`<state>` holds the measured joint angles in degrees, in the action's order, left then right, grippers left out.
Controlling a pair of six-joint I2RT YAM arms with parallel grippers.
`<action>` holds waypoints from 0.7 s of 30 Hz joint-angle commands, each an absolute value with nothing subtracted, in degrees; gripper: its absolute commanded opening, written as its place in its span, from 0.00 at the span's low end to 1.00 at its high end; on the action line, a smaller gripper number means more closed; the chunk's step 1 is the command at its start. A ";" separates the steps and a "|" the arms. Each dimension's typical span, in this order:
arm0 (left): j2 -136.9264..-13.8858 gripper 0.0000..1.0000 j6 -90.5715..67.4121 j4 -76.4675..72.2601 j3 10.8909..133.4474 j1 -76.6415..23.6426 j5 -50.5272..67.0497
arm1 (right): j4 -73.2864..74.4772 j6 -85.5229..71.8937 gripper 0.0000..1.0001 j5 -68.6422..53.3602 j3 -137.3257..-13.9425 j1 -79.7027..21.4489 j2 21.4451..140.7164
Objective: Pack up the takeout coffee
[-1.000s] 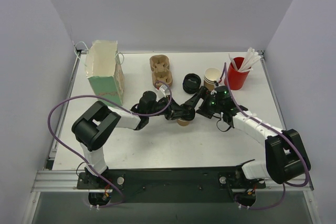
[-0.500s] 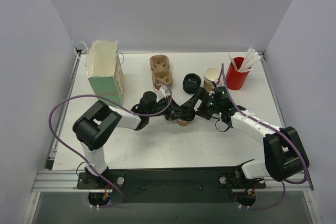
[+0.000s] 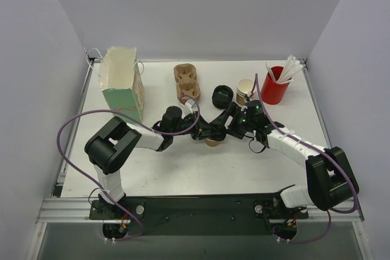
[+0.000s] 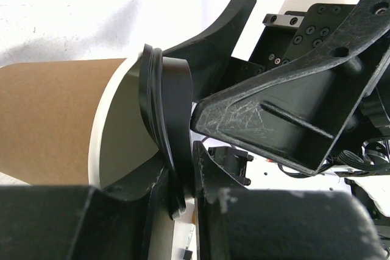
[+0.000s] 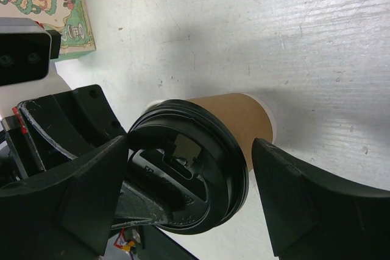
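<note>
The takeout coffee stands upright on the table: a brown paper cup [image 4: 55, 120] [image 5: 234, 117] [image 3: 212, 142] with a black lid [image 4: 173, 101] [image 5: 183, 175] askew at its mouth. In the left wrist view the cup's pale inside shows beside the lid. My left gripper [image 4: 183, 168] [image 3: 214, 131] is shut on the lid's edge, one finger behind the lid and one across its face. My right gripper [image 5: 190, 150] [image 3: 230, 123] is open and straddles the lid, one finger on each side with gaps between.
A green printed paper bag [image 3: 122, 83] stands at the back left. A cardboard cup carrier [image 3: 186, 82], spare black lids [image 3: 222, 97], a stack of tan cups [image 3: 245, 91] and a red cup with white sticks [image 3: 275, 86] line the back.
My right gripper has crept a little left toward the cup and its jaws have narrowed slightly. The left arm and the cup have stayed put.
</note>
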<state>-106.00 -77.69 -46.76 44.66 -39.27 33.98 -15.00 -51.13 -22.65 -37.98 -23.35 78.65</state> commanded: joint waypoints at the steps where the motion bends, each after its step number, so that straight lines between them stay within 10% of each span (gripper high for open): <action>1: -106.35 0.20 -76.46 -49.92 45.79 -39.02 35.07 | -14.42 -50.71 0.76 -21.18 -40.43 -23.82 79.01; 21: -104.85 0.31 -75.15 -47.82 45.62 -38.94 35.24 | -13.80 -50.19 0.73 -20.39 -40.52 -23.73 79.28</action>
